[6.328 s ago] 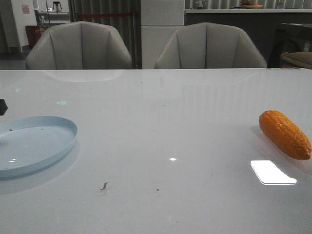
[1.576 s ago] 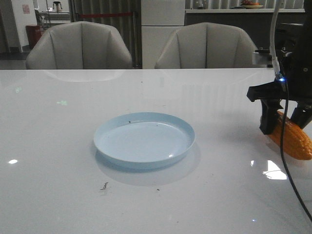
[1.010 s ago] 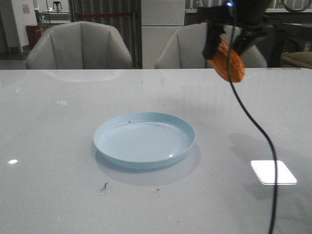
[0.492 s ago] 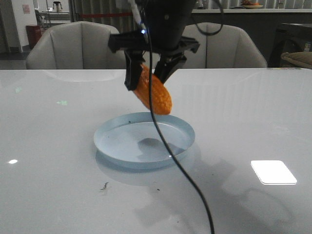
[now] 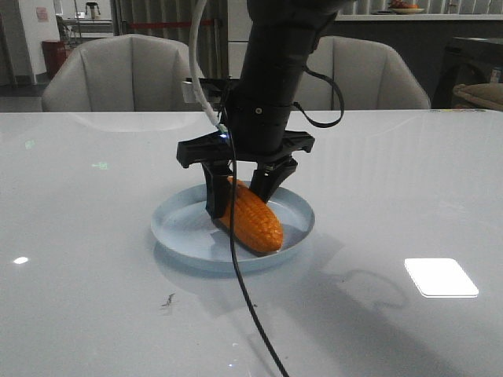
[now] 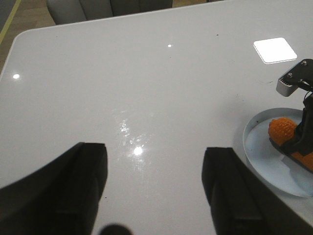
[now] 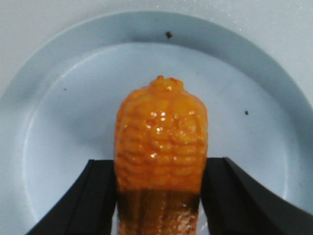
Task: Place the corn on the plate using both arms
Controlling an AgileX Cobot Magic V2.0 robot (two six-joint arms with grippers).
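I have the right gripper (image 5: 244,192) clamped on the corn (image 5: 251,216) at its thick end, so the tapered end tilts down into the plate (image 5: 174,236); the tip looks to be touching the plate floor near its front rim, which I judge is the point to let go. The right wrist view shows both fingers (image 7: 83,196) pressed against the cob's flanks and dark specks on the plate, which the front view hides behind the arm. The left wrist view shows my left gripper (image 6: 154,186) spread wide, holding nothing, over bare table (image 6: 146,88) well away from the plate
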